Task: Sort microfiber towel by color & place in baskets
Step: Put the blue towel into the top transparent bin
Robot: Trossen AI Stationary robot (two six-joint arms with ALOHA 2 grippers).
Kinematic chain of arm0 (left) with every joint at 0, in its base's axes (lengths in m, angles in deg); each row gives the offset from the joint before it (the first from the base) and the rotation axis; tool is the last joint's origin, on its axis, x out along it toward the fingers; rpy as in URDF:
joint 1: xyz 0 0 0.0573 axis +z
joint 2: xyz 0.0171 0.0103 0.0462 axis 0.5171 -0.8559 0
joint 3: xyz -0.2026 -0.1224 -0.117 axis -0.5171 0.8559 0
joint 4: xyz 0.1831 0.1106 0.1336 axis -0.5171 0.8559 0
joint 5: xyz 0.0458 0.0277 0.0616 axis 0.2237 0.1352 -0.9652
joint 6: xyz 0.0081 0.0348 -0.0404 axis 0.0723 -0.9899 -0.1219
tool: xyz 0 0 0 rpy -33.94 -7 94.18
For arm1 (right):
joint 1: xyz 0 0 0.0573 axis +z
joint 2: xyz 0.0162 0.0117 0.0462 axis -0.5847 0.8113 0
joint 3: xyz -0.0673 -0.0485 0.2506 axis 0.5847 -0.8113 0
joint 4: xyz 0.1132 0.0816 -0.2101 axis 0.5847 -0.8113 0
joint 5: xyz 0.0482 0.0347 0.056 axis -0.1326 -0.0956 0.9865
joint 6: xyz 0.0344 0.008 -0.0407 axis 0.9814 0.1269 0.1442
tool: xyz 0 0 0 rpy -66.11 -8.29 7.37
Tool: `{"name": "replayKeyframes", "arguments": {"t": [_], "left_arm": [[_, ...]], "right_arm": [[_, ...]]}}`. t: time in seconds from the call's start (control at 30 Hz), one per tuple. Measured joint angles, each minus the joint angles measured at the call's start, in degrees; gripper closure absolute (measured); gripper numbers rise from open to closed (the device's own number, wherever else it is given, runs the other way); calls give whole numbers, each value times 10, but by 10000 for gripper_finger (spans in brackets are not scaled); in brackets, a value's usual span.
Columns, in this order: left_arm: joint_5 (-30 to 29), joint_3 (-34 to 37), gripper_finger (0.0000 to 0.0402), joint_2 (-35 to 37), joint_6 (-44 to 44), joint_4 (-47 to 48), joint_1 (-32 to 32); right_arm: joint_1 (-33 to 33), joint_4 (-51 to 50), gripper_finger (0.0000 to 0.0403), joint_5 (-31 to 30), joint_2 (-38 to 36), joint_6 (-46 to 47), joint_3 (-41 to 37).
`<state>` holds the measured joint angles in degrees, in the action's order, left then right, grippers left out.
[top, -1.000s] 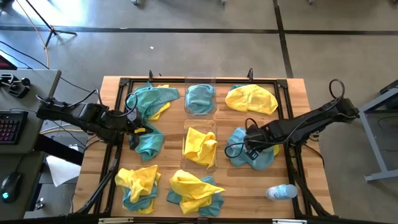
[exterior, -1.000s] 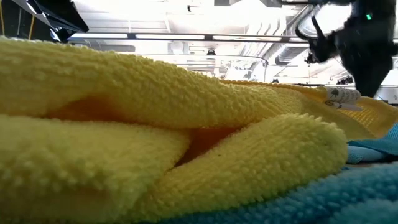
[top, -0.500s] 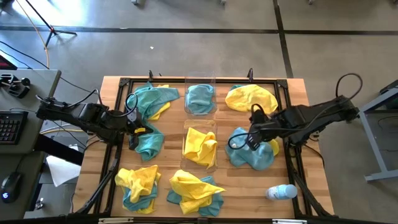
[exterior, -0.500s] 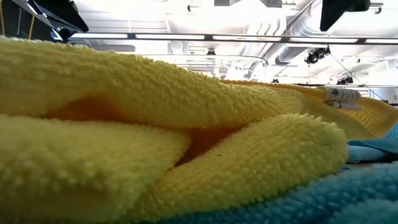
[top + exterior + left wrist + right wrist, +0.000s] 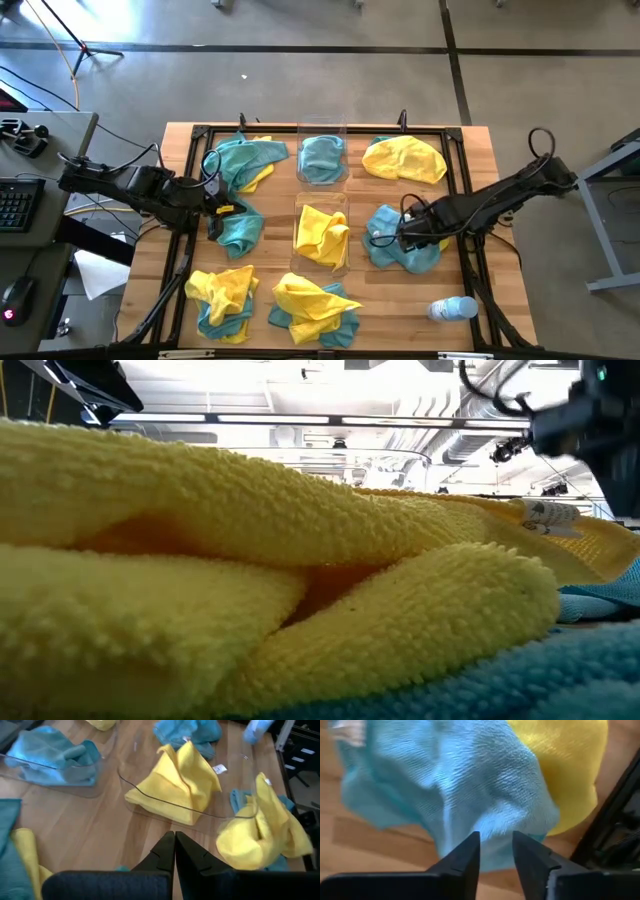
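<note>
While the left arm waited at the bench's (image 5: 470, 160) left edge, the high view showed the right pincer (image 5: 402, 236) low over a teal towel (image 5: 400, 250) with a yellow towel (image 5: 440, 240) peeking out just beside it; the nearer basket (image 5: 322, 235), holding a yellow cloth, sat just to the pincer's left, and the farther basket (image 5: 322, 158), holding a teal cloth, lay beyond that one. The left pincer (image 5: 215, 212) hung well above another teal towel (image 5: 240, 230) at the left side, with a teal-and-yellow heap (image 5: 245, 162) past it. More mixed heaps (image 5: 225, 295) lay toward the front edge, a big yellow towel (image 5: 405, 160) lay beyond the right pincer, and a clear bottle (image 5: 452, 308) lay on its side well apart from it, near the front. In the low view a yellow towel (image 5: 250, 590) right against the lens filled nearly everything, teal cloth (image 5: 520, 680) under it, and the dark bulk of an arm (image 5: 590, 420) hung at the upper right. In the left wrist view the left pincer (image 5: 175, 851) had its fingers pressed together with nothing between them, the yellow-filled basket (image 5: 150, 800) ahead of it. In the right wrist view the right pincer (image 5: 496, 851) stood narrowly parted, gripping nothing, just over the teal towel (image 5: 455, 780), the yellow one (image 5: 565, 755) tucked under its far side.
</note>
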<state>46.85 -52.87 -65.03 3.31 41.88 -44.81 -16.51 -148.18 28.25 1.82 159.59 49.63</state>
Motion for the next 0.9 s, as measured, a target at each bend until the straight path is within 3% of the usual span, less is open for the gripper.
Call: {"name": "replayKeyframes", "arguments": {"t": [0.13,0.27,0.37,0.47,0.53,0.7,0.9], "left_arm": [[-27,0,401,0,1,-17,0],[-31,0,401,0,1,-37,0],[-31,0,401,0,1,-48,0],[-31,0,401,0,-14,-54,0],[-32,0,401,0,-26,-59,0],[-33,0,401,0,-35,-64,0],[-34,0,401,-1,-49,-82,0]], "right_arm": [[0,78,256,0,0,34,-65],[-1,184,252,-4,0,54,-128],[-1,229,285,-3,0,72,-151],[-1,234,357,-3,0,62,-151],[-1,224,389,-4,0,41,-137],[-1,148,381,-28,0,13,-57],[-1,-30,394,-119,0,-25,108]]}}
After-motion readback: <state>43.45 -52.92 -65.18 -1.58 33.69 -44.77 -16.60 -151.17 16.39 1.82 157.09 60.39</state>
